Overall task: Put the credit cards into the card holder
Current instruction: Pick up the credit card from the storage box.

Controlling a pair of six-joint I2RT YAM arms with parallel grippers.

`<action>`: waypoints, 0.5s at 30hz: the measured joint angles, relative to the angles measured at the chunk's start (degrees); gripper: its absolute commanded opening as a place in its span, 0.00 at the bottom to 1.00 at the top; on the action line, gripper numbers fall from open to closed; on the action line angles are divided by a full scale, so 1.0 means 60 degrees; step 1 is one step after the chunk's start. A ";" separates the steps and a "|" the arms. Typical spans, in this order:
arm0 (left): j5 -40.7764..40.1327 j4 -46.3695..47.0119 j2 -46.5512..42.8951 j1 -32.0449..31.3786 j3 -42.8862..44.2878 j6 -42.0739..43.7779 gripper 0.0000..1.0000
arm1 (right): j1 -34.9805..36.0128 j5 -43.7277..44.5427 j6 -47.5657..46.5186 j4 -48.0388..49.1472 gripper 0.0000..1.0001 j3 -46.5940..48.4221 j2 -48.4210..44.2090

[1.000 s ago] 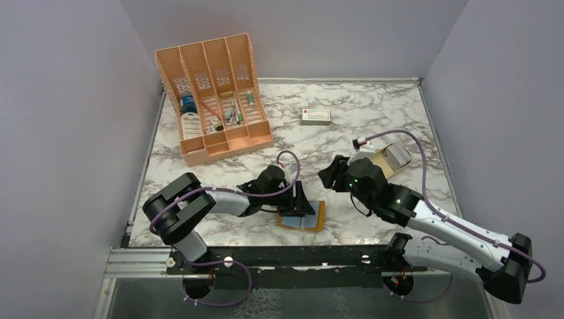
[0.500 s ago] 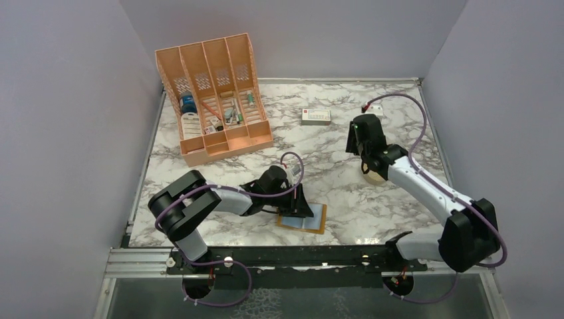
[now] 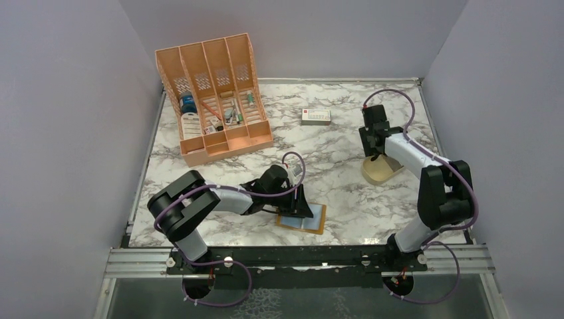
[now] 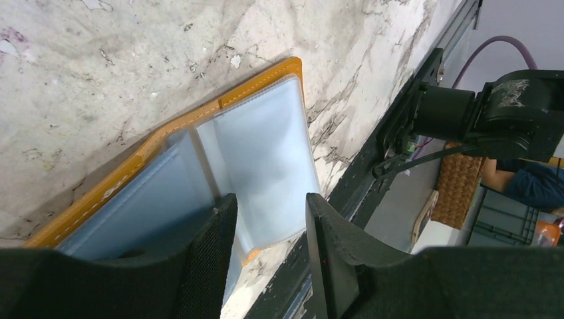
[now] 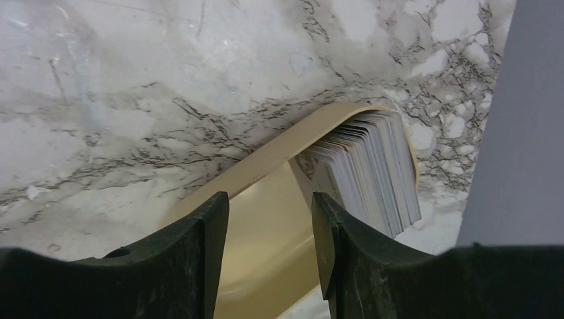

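Nothing loaded yet — card holder [image 3: 314, 217] is lying open on the tabletop [image 3: 332, 136] at 6 o'clock, pockets empty. Left end effector [image 4: 269, 207] is hovering over it, fingers apart, gripping nothing. Right end effector [image 5: 269, 207], also apart and empty, is hanging over the credit cards [image 5: 372, 166] stacked in the dish [image 5: 266, 163] at 3 o'clock.

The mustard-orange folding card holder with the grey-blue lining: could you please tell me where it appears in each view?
Top external: the card holder lies open, low centre, by the left gripper.
Left wrist: card holder centre-left, beyond the fingers.
Right wrist: not in it.
Shared landmark: the white marble tabletop.
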 measured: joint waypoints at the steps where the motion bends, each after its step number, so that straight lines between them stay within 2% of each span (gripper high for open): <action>1: 0.0000 -0.0055 -0.0015 0.0000 0.0022 0.0029 0.46 | -0.0109 -0.0015 -0.0142 -0.0109 0.50 0.0069 0.0073; 15: -0.0124 -0.0885 -0.0437 0.0004 0.0055 0.0470 0.48 | -0.0576 -0.0047 -0.1668 -0.0492 0.53 0.0521 0.0135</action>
